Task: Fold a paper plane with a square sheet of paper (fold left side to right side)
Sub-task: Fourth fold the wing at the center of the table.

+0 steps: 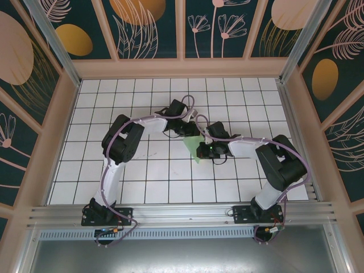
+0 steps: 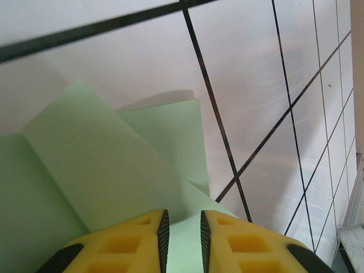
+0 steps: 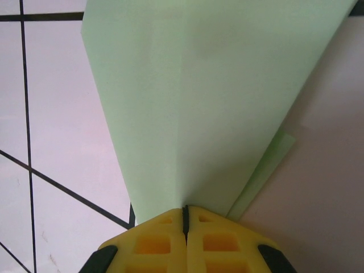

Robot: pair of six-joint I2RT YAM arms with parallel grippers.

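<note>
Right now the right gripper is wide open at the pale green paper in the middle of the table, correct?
Not quite. The right gripper is shut, closed tight on the narrow end of the pale green paper, as the right wrist view shows. The rest holds.

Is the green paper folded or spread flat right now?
Folded: the paper shows a centre crease and tapers; overlapping flaps show in the left wrist view.

Your right gripper [image 3: 185, 213] pinches the narrow end of the green paper [image 3: 199, 102].
Above the gripper it widens, creased down its middle; you see white tiles [image 3: 51, 114] to the gripper's left.
</note>
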